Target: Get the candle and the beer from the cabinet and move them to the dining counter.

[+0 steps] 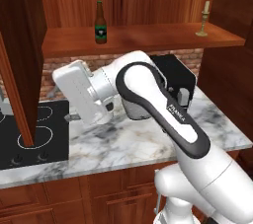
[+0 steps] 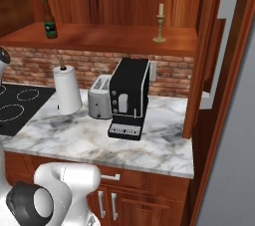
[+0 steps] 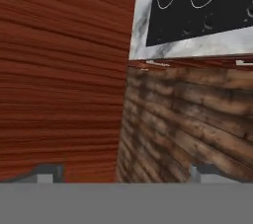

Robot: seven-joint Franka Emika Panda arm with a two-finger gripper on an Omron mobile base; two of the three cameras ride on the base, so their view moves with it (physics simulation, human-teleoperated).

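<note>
The cabinet (image 1: 148, 38) stands open above the counter, its doors swung aside. On its wooden shelf (image 2: 109, 36) the beer (image 1: 101, 23) (image 2: 49, 20) stands upright at the left. The candle (image 1: 203, 20) (image 2: 160, 23) stands upright in its brass stick at the right. My arm is raised and stretched left over the counter, not far below the shelf and apart from both. In the hand view my gripper (image 3: 126, 173) is open with nothing between its fingertips (image 3: 49, 173), facing wooden panels beside the stove. The dining counter is out of view.
Under the shelf, on the marble counter (image 2: 99, 145), stand a black coffee machine (image 2: 129, 98), a toaster (image 2: 100, 95) and a white paper towel roll (image 2: 67, 89). A black stove (image 1: 29, 134) lies at the left. The open cabinet doors (image 1: 20, 60) (image 2: 219, 51) hang on both sides.
</note>
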